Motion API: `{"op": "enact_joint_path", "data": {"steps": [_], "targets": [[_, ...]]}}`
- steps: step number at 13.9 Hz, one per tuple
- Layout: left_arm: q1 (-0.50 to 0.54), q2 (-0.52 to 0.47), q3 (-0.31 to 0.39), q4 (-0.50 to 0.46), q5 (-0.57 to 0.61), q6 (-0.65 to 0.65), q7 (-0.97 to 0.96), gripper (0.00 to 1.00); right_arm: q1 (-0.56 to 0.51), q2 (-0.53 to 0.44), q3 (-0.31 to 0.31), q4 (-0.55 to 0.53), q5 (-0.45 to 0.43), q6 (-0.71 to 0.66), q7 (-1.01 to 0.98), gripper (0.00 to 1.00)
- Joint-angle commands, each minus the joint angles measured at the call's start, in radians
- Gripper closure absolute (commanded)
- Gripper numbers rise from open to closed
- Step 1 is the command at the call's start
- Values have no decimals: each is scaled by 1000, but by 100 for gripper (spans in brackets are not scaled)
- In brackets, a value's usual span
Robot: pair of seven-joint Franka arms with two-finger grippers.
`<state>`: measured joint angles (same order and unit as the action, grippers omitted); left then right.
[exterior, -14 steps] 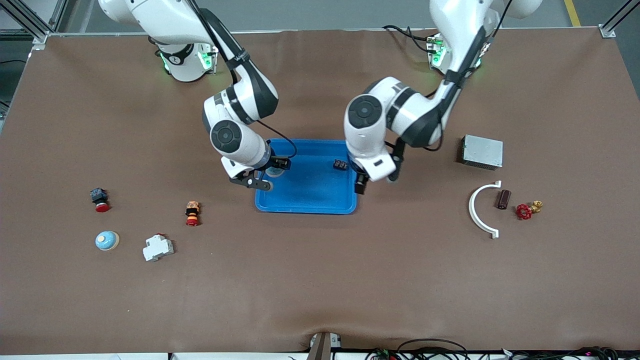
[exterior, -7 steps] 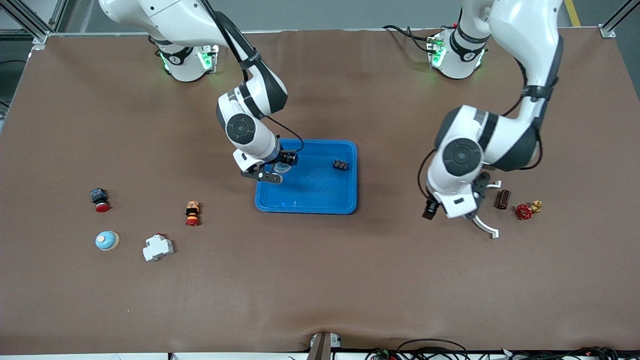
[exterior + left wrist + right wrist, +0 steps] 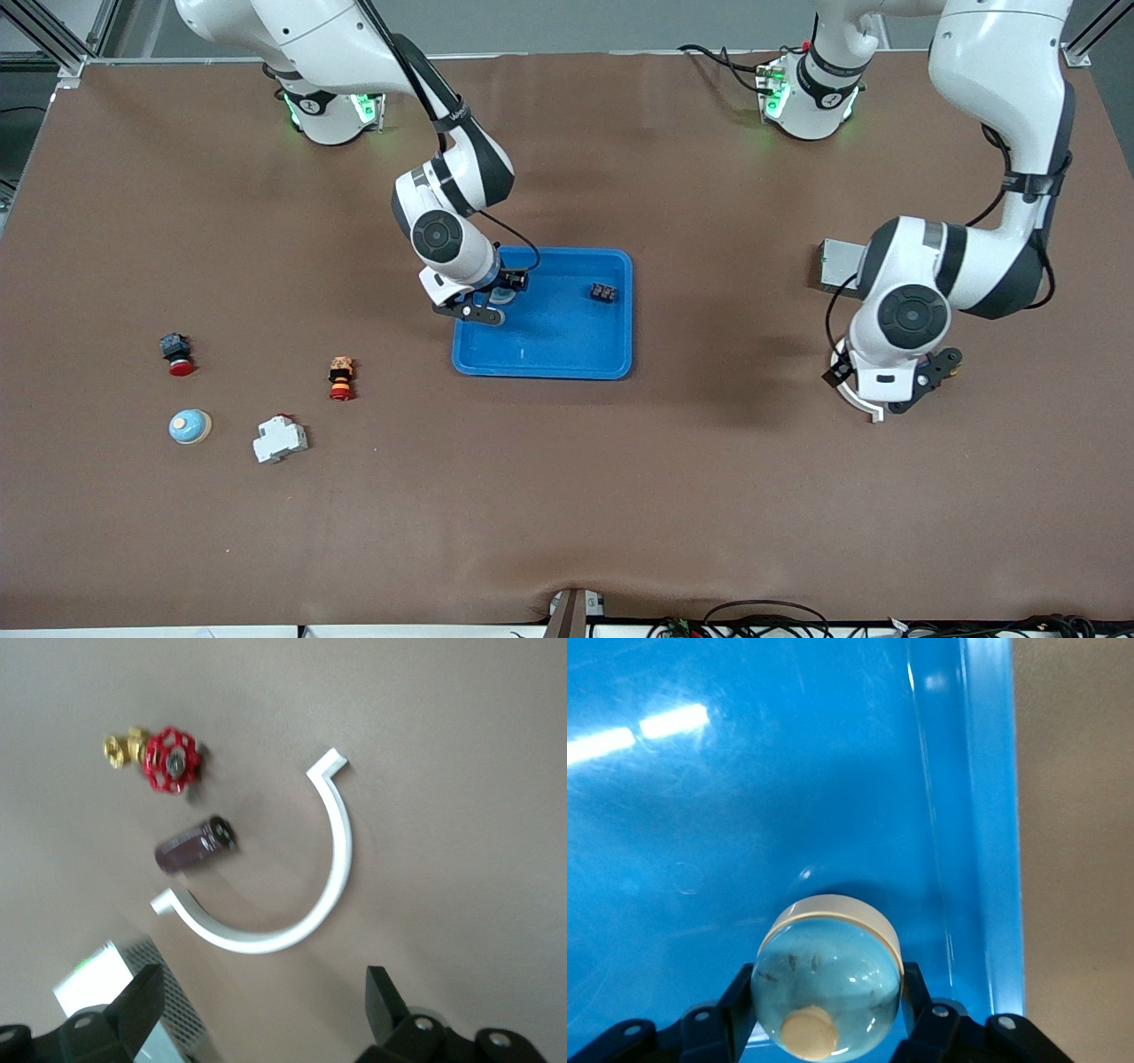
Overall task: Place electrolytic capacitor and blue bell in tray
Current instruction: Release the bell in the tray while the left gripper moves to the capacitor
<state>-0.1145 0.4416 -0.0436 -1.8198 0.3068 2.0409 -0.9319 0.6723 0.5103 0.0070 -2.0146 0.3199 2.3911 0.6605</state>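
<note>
While the right gripper (image 3: pixel 826 1014) clamps the bell (image 3: pixel 827 985) low over the tray (image 3: pixel 567 359), the left gripper (image 3: pixel 257 992), jaws apart, hangs above the capacitor (image 3: pixel 196 844) by the white arc (image 3: pixel 301 877). Light, slick cylinder; pinch across its middle. Tray holds a small black part (image 3: pixel 604 291).

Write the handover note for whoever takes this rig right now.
Right gripper: shut on the pale-blue domed bell, low over the shallow bright-blue plastic tray, not yet released.
Left gripper: open, over the white curved plastic bracket, beside the dark cylindrical electrolytic capacitor.
Done: small black part in the tray.
Left: release the bell, pick the capacitor, place it in the tray.
</note>
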Motion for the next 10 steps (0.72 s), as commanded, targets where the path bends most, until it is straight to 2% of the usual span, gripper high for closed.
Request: {"op": "enact_joint_path", "data": {"steps": [1,2,3,4,5,6,8,10], "targets": [[64,-14,-15,-47,26,54,206,0,20,7,-10,-15,27,34,5,92],[102,-12,-18,-74,26,105,272,0,23,7,-10,-13,27,34,5,89],[127,-11,-18,-100,26,163,331,0,24,7,-10,-13,27,33,5,79],[145,-8,-18,-119,26,195,399,2,24,7,-10,-13,27,31,4,62],[162,2,-18,-122,26,205,468,13,23,5,-10,-13,27,28,5,20],[177,5,-18,-125,26,214,535,16,24,1,-10,-13,27,19,5,0],[190,22,-18,-133,26,237,613,19,23,-41,-12,-6,27,-47,4,0],[191,40,-16,-145,26,260,660,25,7,-114,-21,17,24,-175,-2,0]]}}
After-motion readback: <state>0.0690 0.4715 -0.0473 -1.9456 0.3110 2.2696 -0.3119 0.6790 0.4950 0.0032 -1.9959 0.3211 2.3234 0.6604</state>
